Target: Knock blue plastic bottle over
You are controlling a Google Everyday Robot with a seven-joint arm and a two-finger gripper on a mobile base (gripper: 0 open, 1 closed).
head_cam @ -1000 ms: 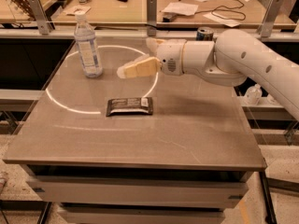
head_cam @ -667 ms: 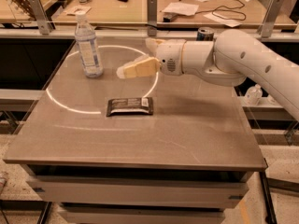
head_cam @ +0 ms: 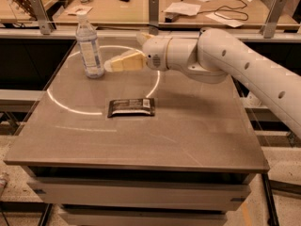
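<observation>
The blue plastic bottle (head_cam: 89, 46) stands upright at the far left of the grey table (head_cam: 197, 126). It is clear, with a white cap and a pale label. My gripper (head_cam: 109, 66) reaches in from the right on a white arm (head_cam: 235, 65). Its pale fingertips lie just right of the bottle's lower part, very close to it. I cannot tell if they touch.
A dark snack packet (head_cam: 131, 107) lies flat in the middle of the table. A white ring of light marks the tabletop behind it. A wooden bench (head_cam: 188, 6) with papers and cables runs behind the table, past a metal rail.
My gripper has moved left, closing the gap to the bottle. The bottle still stands upright in the same spot.
</observation>
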